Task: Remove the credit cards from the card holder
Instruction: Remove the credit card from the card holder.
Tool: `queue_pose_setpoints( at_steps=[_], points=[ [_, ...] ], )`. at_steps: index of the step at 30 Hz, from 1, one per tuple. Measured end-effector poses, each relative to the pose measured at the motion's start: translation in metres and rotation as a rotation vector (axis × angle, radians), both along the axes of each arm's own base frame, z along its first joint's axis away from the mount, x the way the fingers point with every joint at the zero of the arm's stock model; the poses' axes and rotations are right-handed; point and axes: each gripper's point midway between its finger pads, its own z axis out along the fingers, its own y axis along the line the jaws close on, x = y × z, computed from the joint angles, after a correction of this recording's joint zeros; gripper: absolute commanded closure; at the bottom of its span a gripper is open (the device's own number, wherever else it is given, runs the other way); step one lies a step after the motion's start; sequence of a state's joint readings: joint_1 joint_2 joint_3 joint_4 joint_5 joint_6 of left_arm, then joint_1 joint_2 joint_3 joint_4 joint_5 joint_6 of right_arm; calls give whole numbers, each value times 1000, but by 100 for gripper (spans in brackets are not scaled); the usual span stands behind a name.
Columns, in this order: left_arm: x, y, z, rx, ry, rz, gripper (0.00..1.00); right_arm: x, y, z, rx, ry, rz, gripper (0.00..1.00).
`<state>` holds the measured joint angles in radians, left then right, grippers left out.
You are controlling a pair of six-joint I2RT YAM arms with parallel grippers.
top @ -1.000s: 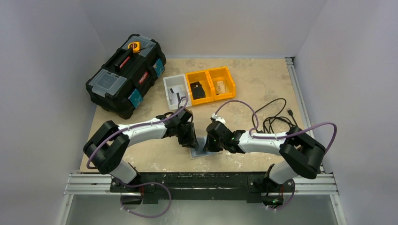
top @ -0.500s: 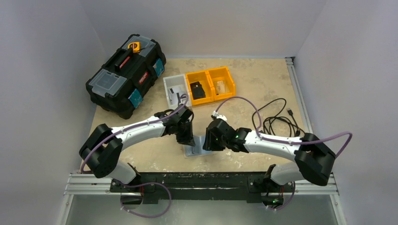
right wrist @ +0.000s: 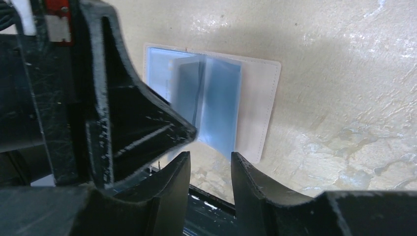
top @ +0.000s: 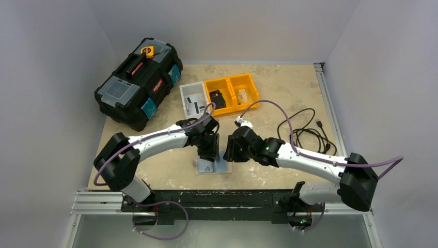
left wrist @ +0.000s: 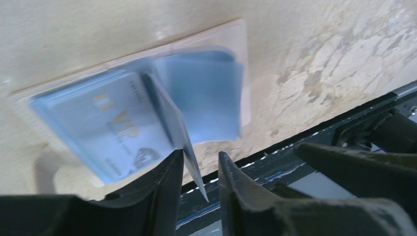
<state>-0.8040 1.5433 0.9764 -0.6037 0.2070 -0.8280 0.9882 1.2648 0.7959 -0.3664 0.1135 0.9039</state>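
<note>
The card holder [top: 213, 167] lies opened flat on the table near the front edge, a pale cover [left wrist: 236, 34] with bluish clear sleeves. A pale blue credit card [left wrist: 110, 128] marked VIP shows inside one sleeve. One sleeve leaf [left wrist: 169, 118] stands up on edge between the fingers of my left gripper [left wrist: 200, 156]. It rests against the left finger with a gap to the other, so the jaws are open. My right gripper [right wrist: 210, 157] hovers open just to the right of the holder [right wrist: 258, 103], with nothing between its fingers. The two grippers [top: 209, 151] [top: 228, 151] nearly meet above the holder.
A black toolbox [top: 138, 82] stands at the back left. A grey bin [top: 193, 101] and two yellow bins [top: 231, 93] sit behind the arms. A black cable [top: 304, 132] is coiled at the right. The metal rail [top: 222, 201] runs just in front of the holder.
The left gripper shut and then opened again, and the right gripper went from shut to open. The right arm has risen, and the holder now lies slightly further left.
</note>
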Motion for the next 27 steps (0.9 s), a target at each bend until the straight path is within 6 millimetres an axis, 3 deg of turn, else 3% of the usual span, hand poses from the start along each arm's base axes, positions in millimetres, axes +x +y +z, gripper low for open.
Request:
queue_pose_setpoints(
  at_steps=[6,14,18,23,27],
  points=[
    [2,-35,-5,-83,40,-13,50,-5,-11,-8,-34,13,-7,65],
    [7,-49,-11,-127,64,21,47,-9,-23,-16,-58,17,-21,73],
    [14,-43,-6,-123,32,46,48,-7,-18,-26,-73,25,-14,80],
    [24,-19,7,-136,-21,113,58,-2,-9,-46,-124,54,2,86],
    [23,1,-4,-110,-13,154,64,5,2,-51,-137,54,14,92]
  ],
)
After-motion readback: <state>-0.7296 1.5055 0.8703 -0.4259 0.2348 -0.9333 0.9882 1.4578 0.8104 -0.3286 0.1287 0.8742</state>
